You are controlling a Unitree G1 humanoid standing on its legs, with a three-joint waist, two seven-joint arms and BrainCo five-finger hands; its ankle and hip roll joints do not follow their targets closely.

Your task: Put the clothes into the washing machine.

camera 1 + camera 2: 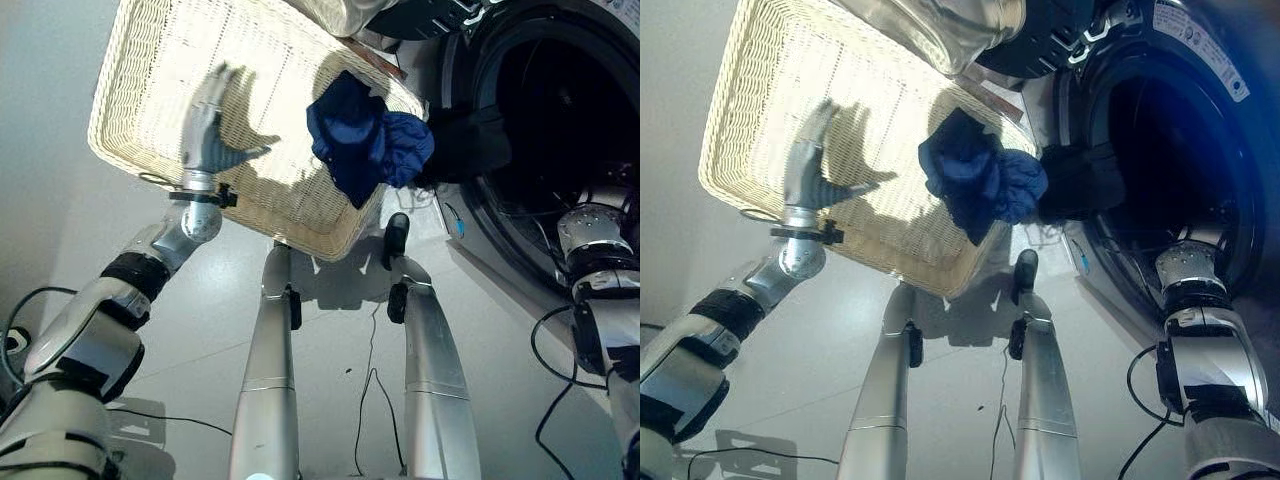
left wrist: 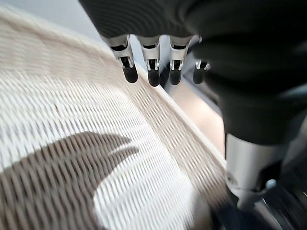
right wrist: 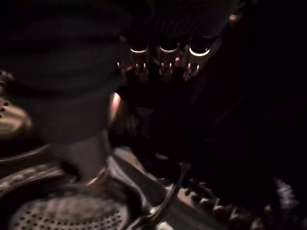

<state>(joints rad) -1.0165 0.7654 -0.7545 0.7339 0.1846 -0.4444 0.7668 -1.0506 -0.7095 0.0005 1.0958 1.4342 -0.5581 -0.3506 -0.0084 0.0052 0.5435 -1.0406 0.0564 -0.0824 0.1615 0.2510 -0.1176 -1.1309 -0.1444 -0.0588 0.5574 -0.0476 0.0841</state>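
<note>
Woven wicker basket (image 1: 170,60), soft blue cloth (image 1: 365,140)

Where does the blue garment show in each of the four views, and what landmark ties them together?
Left eye view: blue garment draped over the wicker basket corner nearest the washing machine.
Right eye view: same corner.
Left wrist view: at the bottom right edge, by the thumb tip; basket weave past the left hand.
Right wrist view: cannot tell; too dark.
Shared landmark: the basket.
</note>
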